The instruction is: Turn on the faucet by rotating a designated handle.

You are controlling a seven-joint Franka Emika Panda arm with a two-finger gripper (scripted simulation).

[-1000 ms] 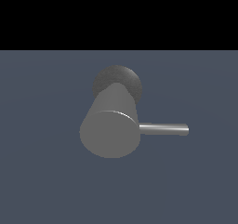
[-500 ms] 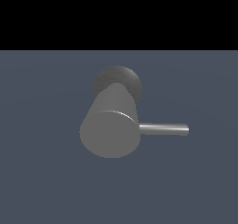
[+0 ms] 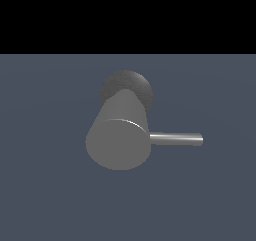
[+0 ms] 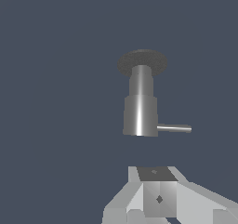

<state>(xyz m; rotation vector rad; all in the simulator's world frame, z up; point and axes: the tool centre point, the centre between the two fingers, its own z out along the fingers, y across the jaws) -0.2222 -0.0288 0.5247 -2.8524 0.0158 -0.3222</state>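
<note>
One thin handle (image 3: 176, 138) sticks out sideways from the faucet (image 3: 120, 137). The end effector (image 4: 159, 197) hangs apart from it; whether its jaws are parted I cannot tell. Best to push near the rod's tip.

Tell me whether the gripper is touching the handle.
Apart. In the wrist view the gripper sits clear of the handle, with bare floor between; the exterior view shows the handle untouched.
</note>
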